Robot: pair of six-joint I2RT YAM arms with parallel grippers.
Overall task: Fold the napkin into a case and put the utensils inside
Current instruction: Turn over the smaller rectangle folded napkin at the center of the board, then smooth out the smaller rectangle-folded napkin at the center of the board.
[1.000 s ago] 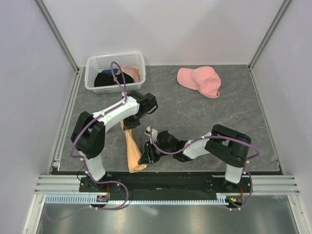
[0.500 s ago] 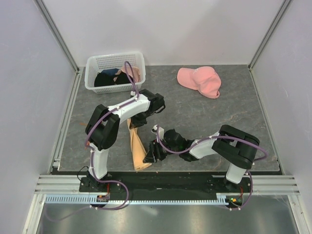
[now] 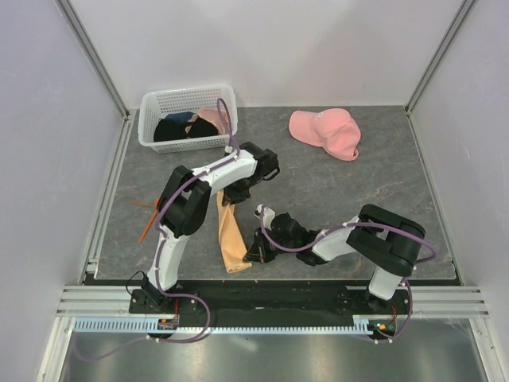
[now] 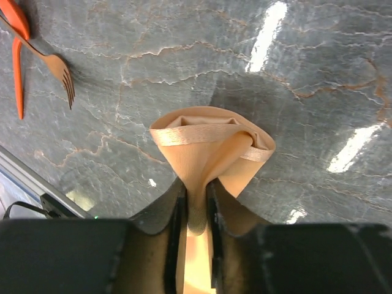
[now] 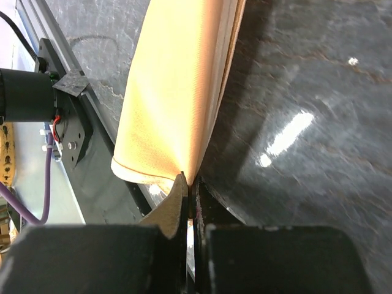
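A: Since the left arm [image 3: 207, 175] is reaching farther right than a second ago, what else is looking different?

B: The napkin [image 3: 231, 235] is sitting farther right with it. It is stretching as one long narrow strip above the counter [image 3: 334, 191], between the two grippers. The utensils [image 3: 147, 219], hidden under that arm before, are now showing on the counter's left side, well apart from the napkin.

A: And how are the grippers holding?

B: The left gripper [image 4: 195, 202] is pinching the napkin's gathered far end between its fingers, with the cloth fanning out beyond them. The right gripper [image 5: 190, 187] is sitting clenched tight, nipping the hem at the napkin's near end, just above the counter's front edge.

A: How many of each thing are you counting?

B: I am counting one napkin, one pink cap [image 3: 326, 131] lying far right, and one white basket [image 3: 159, 107] at the far left, holding dark and pink clothes [image 3: 171, 129]. The left wrist view is showing three utensils: one brown fork [image 4: 58, 67] and two orange pieces [image 4: 17, 79]. One orange piece is running off the picture's edge and covering one end of the other, so I am not naming them.
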